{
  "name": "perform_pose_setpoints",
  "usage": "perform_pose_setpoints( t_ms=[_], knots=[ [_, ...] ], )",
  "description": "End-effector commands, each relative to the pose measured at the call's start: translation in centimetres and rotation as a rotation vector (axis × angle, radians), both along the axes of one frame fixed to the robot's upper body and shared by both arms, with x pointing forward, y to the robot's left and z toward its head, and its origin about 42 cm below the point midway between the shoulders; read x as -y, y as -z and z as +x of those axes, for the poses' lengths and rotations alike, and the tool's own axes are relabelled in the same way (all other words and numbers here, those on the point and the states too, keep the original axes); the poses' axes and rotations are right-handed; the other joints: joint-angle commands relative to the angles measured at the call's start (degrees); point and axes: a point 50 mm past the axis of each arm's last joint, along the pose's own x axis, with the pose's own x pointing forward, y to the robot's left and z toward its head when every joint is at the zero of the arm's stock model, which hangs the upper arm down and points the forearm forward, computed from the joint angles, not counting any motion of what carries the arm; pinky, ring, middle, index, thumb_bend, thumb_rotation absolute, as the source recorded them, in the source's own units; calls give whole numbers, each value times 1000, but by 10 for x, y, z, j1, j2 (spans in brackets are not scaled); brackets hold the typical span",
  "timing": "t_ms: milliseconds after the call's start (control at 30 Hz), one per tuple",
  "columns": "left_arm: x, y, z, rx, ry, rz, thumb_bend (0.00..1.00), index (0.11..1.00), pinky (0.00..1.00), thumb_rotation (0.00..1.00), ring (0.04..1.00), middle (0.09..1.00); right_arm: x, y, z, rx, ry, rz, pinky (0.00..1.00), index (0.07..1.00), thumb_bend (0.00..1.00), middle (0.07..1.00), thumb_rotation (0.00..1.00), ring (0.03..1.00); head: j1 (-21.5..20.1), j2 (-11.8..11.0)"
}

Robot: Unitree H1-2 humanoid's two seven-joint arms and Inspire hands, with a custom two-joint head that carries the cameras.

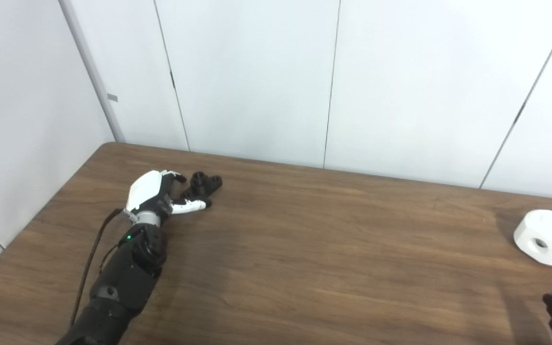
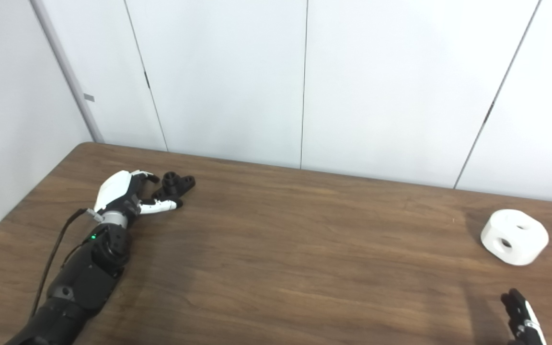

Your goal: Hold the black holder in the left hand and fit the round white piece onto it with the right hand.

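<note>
The black holder lies on the brown table at the far left, also in the right eye view. My left hand reaches it, fingers spread around its near-left side, thumb lying in front of it; the hand has not closed on it. The round white piece, with holes in its top and side, rests at the table's right, also in the right eye view. My right hand shows only its fingertips at the bottom right, well in front of the white piece.
White wall panels rise right behind the table's far edge and along its left side. The holder lies close to the back left corner.
</note>
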Motion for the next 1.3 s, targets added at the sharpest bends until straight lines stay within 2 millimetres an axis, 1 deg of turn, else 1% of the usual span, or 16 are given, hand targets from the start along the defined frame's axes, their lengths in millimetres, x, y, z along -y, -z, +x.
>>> perform_pose_setpoints(
  t_ms=[0, 200, 400, 467, 500, 567, 633, 667, 700, 767, 833, 933, 1267],
  knots=[
    [-11, -27, 9, 67, -9, 56, 850, 748, 1000, 332, 975, 923, -9, 12, 1, -21, -3, 42, 1000, 936, 558, 933, 955, 970, -2, 1],
    [-11, -26, 8, 56, -8, 65, 842, 749, 1000, 322, 972, 924, -10, 11, 0, -24, -5, 56, 1000, 933, 551, 932, 939, 971, -2, 3],
    [-12, -25, 9, 58, -15, 54, 838, 724, 1000, 293, 977, 921, -10, 11, 0, -18, -1, 39, 1000, 935, 543, 931, 959, 966, -2, 2],
    [-12, -24, 9, 64, -15, 55, 815, 692, 1000, 237, 975, 913, -9, 11, 0, -17, 1, 29, 996, 936, 548, 930, 964, 960, -2, 2],
    [-13, -23, 9, 68, -15, 58, 809, 686, 1000, 225, 975, 911, -9, 11, 0, -16, 0, 29, 995, 936, 548, 930, 967, 959, -2, 2],
    [-13, -23, 9, 75, -16, 58, 787, 638, 1000, 176, 970, 900, -9, 11, 0, -12, -5, 36, 999, 939, 529, 936, 957, 969, -2, 2],
    [-13, -22, 9, 95, -14, 47, 783, 611, 1000, 142, 966, 890, -9, 10, 0, -11, -3, 38, 1000, 940, 526, 936, 953, 971, -2, 2],
    [-13, -22, 9, 106, -14, 38, 630, 541, 1000, 96, 964, 884, -9, 10, 0, -12, -4, 39, 1000, 942, 527, 938, 952, 973, -2, 2],
    [-14, -21, 9, 114, -14, 32, 578, 516, 1000, 78, 960, 877, -9, 10, 0, -14, -5, 41, 1000, 947, 526, 942, 953, 977, -3, 1],
    [-14, -20, 8, 121, -13, 26, 535, 493, 1000, 59, 951, 859, -9, 10, 0, -17, -4, 41, 1000, 951, 534, 947, 954, 984, -3, 1],
    [-14, -20, 9, 124, -12, 25, 525, 489, 1000, 51, 942, 843, -9, 10, 0, -16, 2, 34, 1000, 951, 536, 945, 959, 986, -3, 1],
    [-15, -19, 9, 130, -10, 28, 521, 487, 1000, 46, 925, 819, -9, 9, -1, -11, 5, 29, 1000, 945, 527, 935, 962, 964, -4, 2],
    [-13, -18, 8, 115, 9, 36, 518, 488, 1000, 45, 920, 821, -9, 8, -2, -9, 6, 40, 1000, 940, 560, 925, 944, 960, -7, 2]
  ],
)
